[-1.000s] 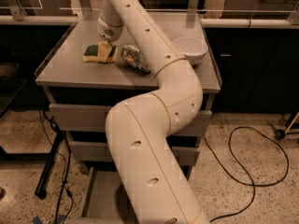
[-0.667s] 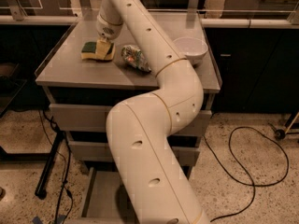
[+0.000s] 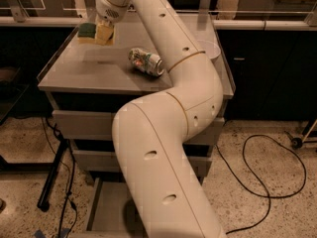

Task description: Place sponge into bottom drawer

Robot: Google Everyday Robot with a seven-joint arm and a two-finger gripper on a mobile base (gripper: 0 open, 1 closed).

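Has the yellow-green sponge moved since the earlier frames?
Yes: the yellow-and-green foam sponge, at the end effector, went up-left in view, away from the printed can.

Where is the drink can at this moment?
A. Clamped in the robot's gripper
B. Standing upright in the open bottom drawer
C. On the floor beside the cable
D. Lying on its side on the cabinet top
D: the can lies on its side on the cabinet top, near the arm, while the gripper holds the sponge at the top's far left corner.
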